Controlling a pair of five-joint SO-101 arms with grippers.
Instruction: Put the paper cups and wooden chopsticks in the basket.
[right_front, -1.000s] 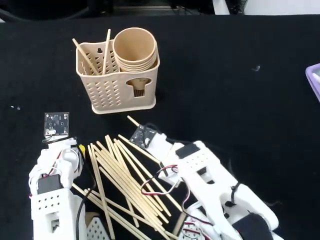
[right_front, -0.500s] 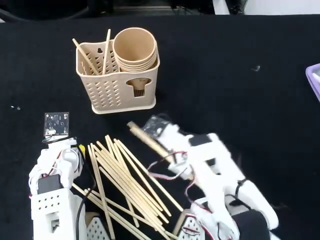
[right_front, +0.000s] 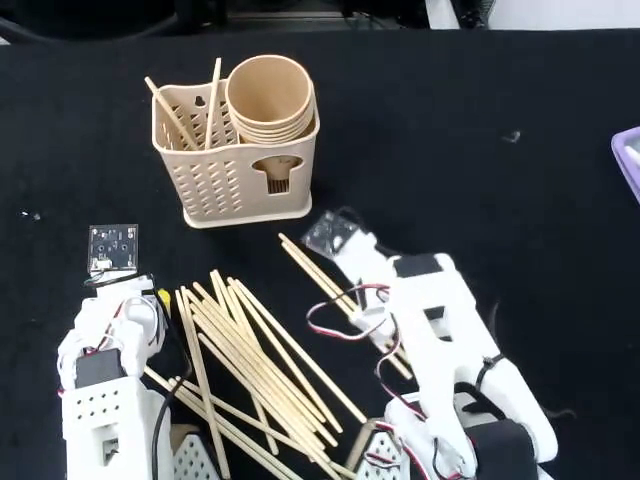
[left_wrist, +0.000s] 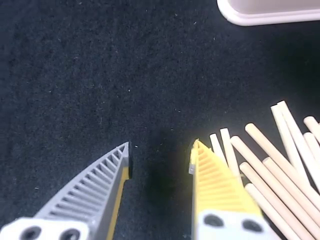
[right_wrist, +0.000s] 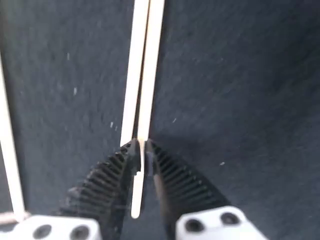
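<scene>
Quick update from the controls. Over the last second the right arm swung off the loose pile of chopsticks (right_front: 262, 360) and took a pair of wooden chopsticks (right_front: 312, 270) with it. They're now a little apart from the pile, tips aimed roughly at the basket (right_front: 225, 185) but stopping short of it.

On the wrist cam the right gripper (right_wrist: 141, 147) is shut just above that pair near one end, with most of the length sticking out ahead. I'd guess they'll want to droop or twist on the way over.

The left gripper (left_wrist: 161, 152) hasn't budged. Its jaws are part open over bare black table (right_front: 480, 200), right beside the pile's ends and holding nothing.

The paper cups (right_front: 270, 95) are already stacked in the basket and a couple of sticks stand in the other compartment. So it's just chopsticks left, and plenty of them.
</scene>
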